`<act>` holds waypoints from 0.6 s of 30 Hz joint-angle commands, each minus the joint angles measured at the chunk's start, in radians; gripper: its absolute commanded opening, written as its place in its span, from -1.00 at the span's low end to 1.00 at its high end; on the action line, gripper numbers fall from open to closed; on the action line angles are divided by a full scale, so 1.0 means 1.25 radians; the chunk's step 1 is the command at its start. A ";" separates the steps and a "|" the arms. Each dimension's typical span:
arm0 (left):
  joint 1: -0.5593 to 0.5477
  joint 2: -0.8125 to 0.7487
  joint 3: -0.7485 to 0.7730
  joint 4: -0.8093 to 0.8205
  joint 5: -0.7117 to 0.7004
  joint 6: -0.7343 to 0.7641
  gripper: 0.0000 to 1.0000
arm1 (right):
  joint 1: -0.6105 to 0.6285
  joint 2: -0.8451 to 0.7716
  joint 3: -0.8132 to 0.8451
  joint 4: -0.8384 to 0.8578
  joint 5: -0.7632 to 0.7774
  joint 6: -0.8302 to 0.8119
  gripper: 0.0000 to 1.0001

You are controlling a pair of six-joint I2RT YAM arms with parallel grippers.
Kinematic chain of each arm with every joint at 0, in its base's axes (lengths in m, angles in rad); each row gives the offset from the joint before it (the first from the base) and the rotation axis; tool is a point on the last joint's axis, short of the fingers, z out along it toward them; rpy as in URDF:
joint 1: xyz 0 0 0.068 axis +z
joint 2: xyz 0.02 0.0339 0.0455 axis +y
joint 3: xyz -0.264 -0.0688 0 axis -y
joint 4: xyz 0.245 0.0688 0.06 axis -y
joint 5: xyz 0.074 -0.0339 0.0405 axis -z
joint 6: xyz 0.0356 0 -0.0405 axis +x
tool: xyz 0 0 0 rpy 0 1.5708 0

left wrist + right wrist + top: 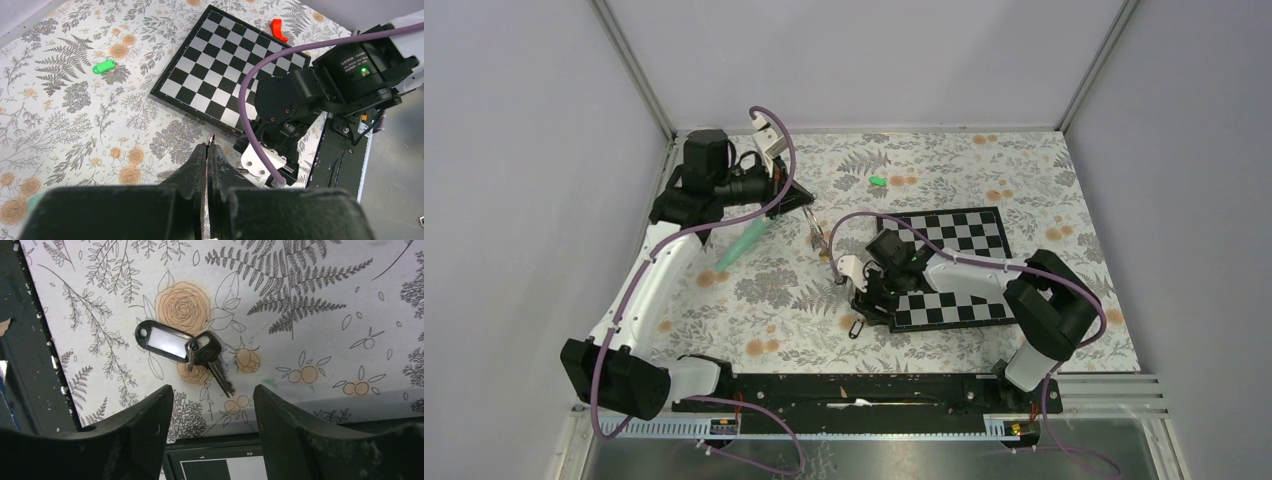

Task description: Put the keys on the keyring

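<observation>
My left gripper [808, 207] is shut on the keyring [818, 240], which hangs below its tips left of the chessboard. In the left wrist view only a thin silvery edge of the keyring [210, 138] shows between the closed fingertips of the left gripper [209, 148]. The green-headed key [877, 181] lies on the floral cloth farther back, and also shows in the left wrist view [103, 66]. The black key with its black tag [182, 346] lies flat on the cloth. My right gripper [212, 390] is open just above it and empty. In the top view the right gripper [865, 297] sits over the black key [856, 327].
A chessboard [969, 232] lies under the right arm. A long teal stick [744, 243] lies beside the left arm. A small red piece [278, 28] sits beyond the board. Grey walls close the sides and back. A black rail [864, 392] runs along the near edge.
</observation>
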 commanded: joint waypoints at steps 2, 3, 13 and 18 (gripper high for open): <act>0.013 -0.001 0.011 0.057 -0.007 -0.017 -1.00 | 0.015 0.015 0.041 0.026 0.037 0.012 0.30; 0.014 -0.001 0.012 0.057 -0.009 -0.016 -1.00 | 0.017 0.019 0.045 0.022 0.036 0.011 0.28; 0.016 0.002 0.017 0.057 -0.003 -0.019 -1.00 | 0.046 0.037 0.053 0.011 0.033 0.006 0.20; 0.016 0.001 0.017 0.058 -0.001 -0.020 -1.00 | 0.052 0.042 0.058 0.009 0.041 0.005 0.10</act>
